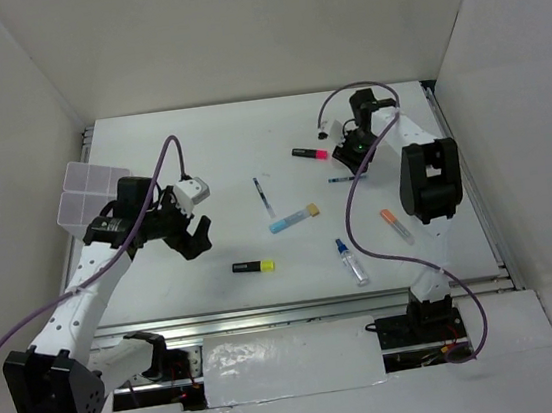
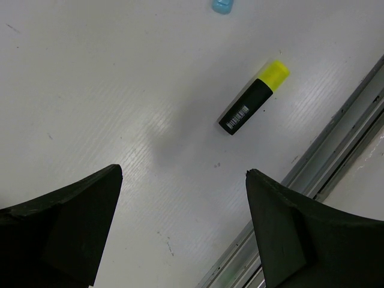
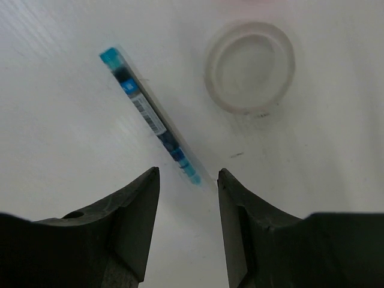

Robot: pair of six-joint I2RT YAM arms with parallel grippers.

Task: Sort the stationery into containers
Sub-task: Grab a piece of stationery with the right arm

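Observation:
The translucent white organizer box (image 1: 83, 190) stands at the far left. My left gripper (image 1: 194, 239) is open and empty, hovering over bare table left of and behind the yellow-capped highlighter (image 1: 253, 266). In the left wrist view that gripper (image 2: 183, 174) has the highlighter (image 2: 253, 99) ahead of it. My right gripper (image 1: 350, 152) is open and empty at the back right. In the right wrist view it (image 3: 188, 177) is just short of the near end of a thin blue pen (image 3: 150, 117), with the clear tape ring (image 3: 249, 66) beyond.
A pink-capped highlighter (image 1: 310, 152), a thin pen (image 1: 264, 196), a light-blue marker (image 1: 293, 218), a blue-capped bottle (image 1: 352, 261) and an orange-capped tube (image 1: 396, 225) lie spread over the table. A metal rail (image 2: 336, 138) runs along the near edge.

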